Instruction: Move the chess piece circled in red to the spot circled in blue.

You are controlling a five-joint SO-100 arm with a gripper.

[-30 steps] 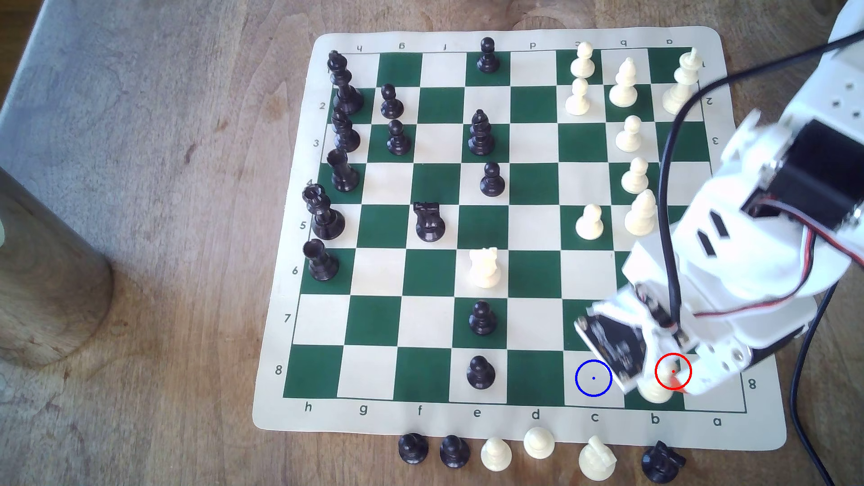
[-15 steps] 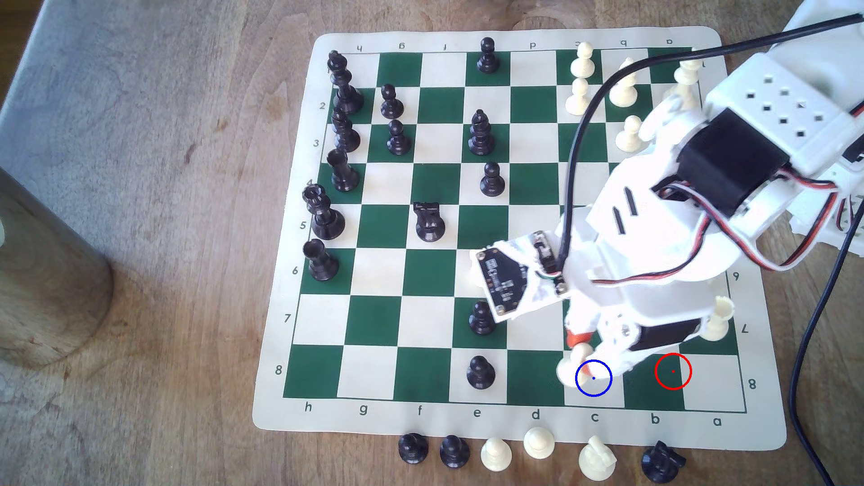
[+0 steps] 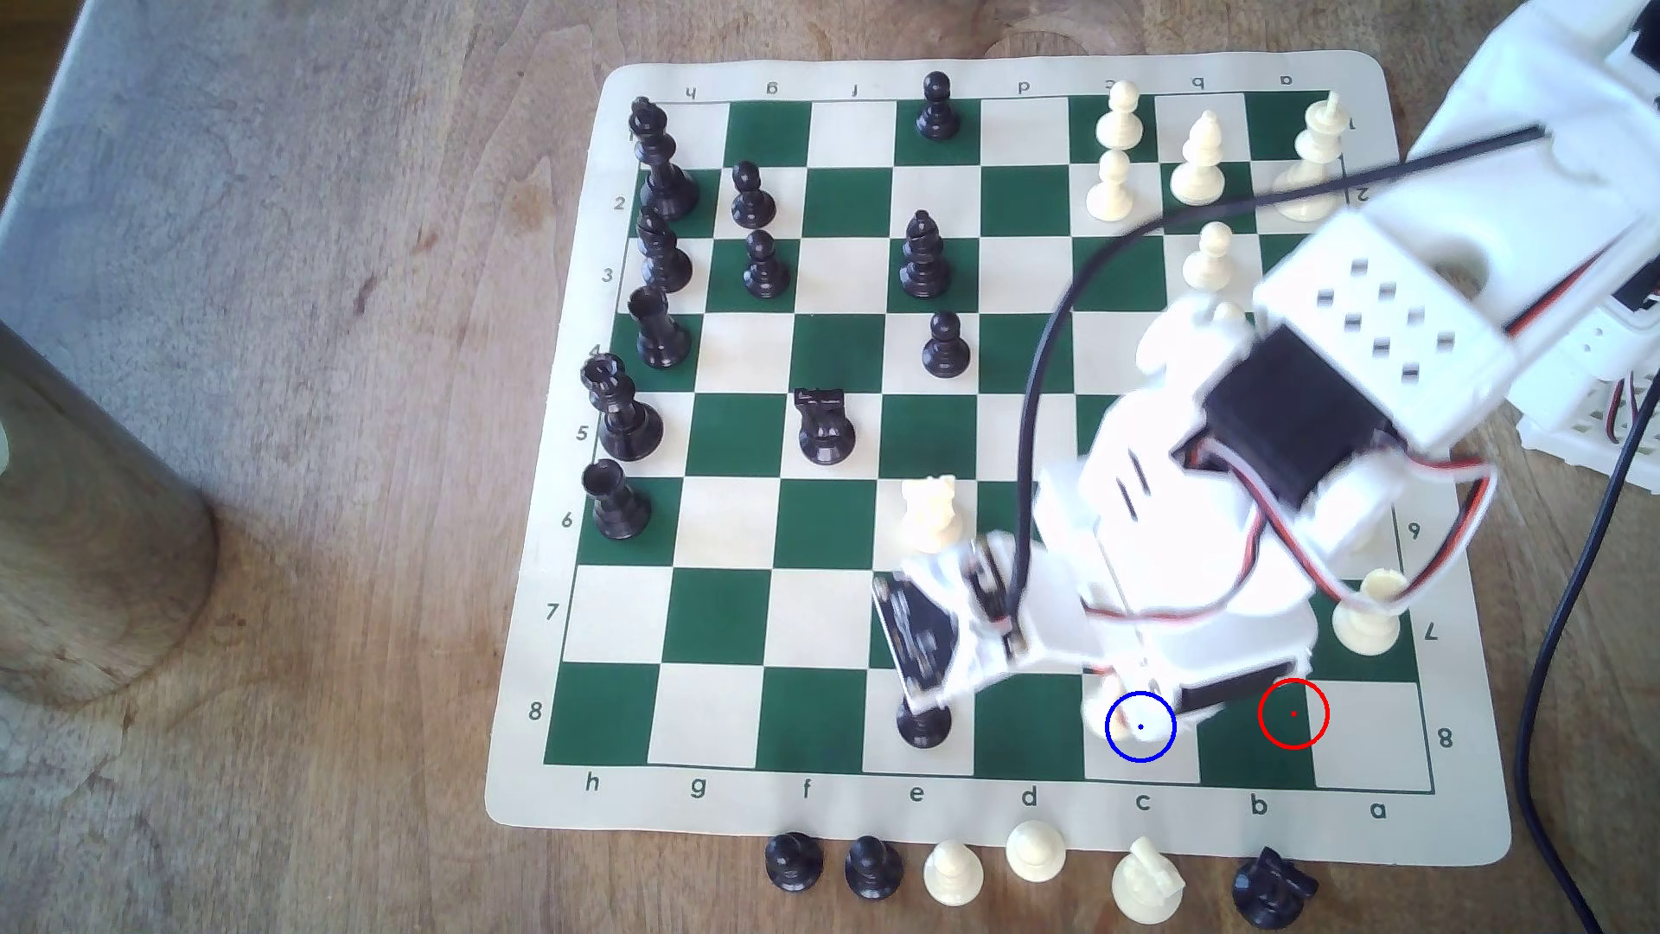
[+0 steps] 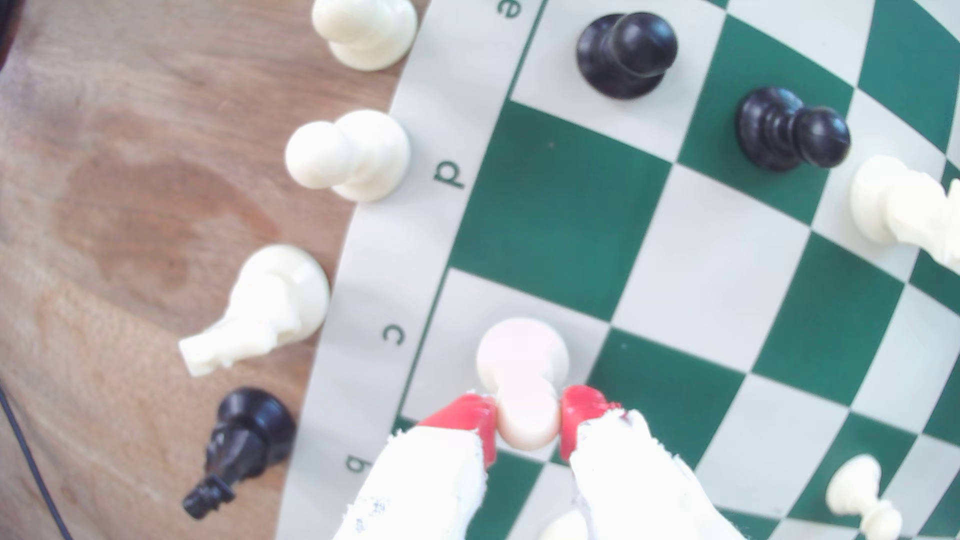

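Pawn, cream, sits over the cream c-file square at the board's near edge; wrist view shows its base apparently on or just above that square, can't tell which. In the exterior view that square is the spot with the blue ring, and the pawn's pale base peeks out under the gripper. Jaws closed on the pawn's head, red-tipped fingertips pressing either side, no visible gap. Red-ringed green square is vacant. Judgement: carry is basically done; left is to confirm it is seated, open the jaws and lift clear without tipping it. Black pawn stands two squares off toward the exterior view's left, captured pieces lie off the mat.
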